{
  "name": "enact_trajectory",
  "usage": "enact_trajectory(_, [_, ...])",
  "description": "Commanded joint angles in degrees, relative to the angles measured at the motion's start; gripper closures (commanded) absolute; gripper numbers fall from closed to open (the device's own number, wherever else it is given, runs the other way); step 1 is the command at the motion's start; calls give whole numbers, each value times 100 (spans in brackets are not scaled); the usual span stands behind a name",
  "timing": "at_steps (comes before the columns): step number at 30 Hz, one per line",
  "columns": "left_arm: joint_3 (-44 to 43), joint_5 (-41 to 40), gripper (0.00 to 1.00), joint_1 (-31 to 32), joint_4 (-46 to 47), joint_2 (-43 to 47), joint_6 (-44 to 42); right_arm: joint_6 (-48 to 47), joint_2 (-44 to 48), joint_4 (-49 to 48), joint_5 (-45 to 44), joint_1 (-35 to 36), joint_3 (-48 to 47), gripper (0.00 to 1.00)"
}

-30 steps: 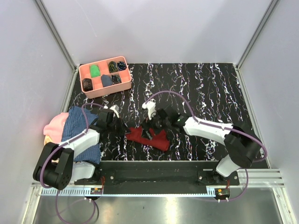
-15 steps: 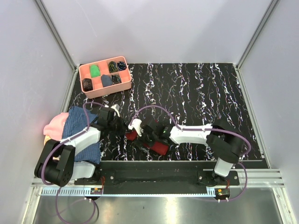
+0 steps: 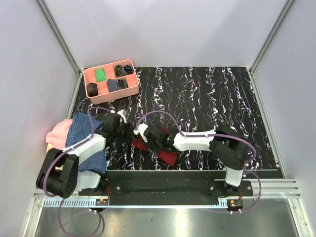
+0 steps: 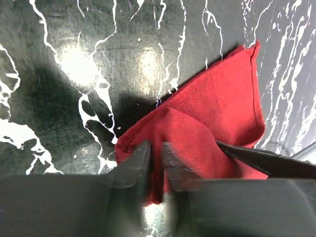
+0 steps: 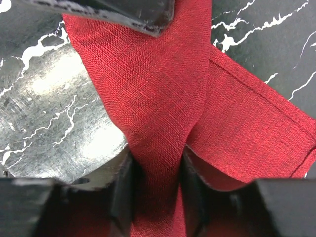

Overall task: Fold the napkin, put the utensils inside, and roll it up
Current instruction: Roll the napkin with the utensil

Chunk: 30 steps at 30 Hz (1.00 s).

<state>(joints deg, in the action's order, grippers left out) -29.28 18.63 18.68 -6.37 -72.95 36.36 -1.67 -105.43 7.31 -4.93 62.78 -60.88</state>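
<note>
Tabletop (image 3: pixel 207 108) in a black and white marble pattern is the biggest thing. On it, directly under both claws, lies the napkin (image 3: pixel 169 157), dark red and bunched, not spread flat. On the outer side of the left claw (image 3: pixel 129 134), beside its arm, is a heap of blue checked cloth (image 3: pixel 81 133) with a pink cloth (image 3: pixel 57 133) next to it. Well beyond this claw, at the far corner, stands a pink tray (image 3: pixel 101 98) with compartments. Its contents are too small to name, and no utensils can be made out near the claws

The right claw (image 5: pixel 158 163) is closed around a twisted band of the napkin, which fills the gap between its fingers. The band runs straight to the left claw, whose jaws stand narrow with a ridge of red fabric between them. I judge that it grips the cloth too, perhaps loosely

By my judgement the task is near its beginning. The fold is not finished, because the cloth is gathered up and pulled between the two claws. Bringing the utensils, laying them inside and rolling are all not yet done
</note>
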Motion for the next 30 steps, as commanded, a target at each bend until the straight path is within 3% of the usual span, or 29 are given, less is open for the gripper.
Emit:
enact_trajectory(1, [-368,-254,55,-57,-189,430,-287,316,-49,798,351,-11,77,64])
enact_trajectory(3, [-394,-447,41,-110,-303,657,-348,456,48,894,913,-90,77,66])
enact_trajectory(7, [-263,-650,31,-163,-365,1010,-393,650,84,921,1906,-415,42,68])
enact_trajectory(18, [378,105,28,-171,390,1301,-270,870,-627,939,4631,-1575,-336,69])
enact_trajectory(30, [704,685,30,-57,1497,686,-50,879,-1507,939,6021,-2191,-661,69])
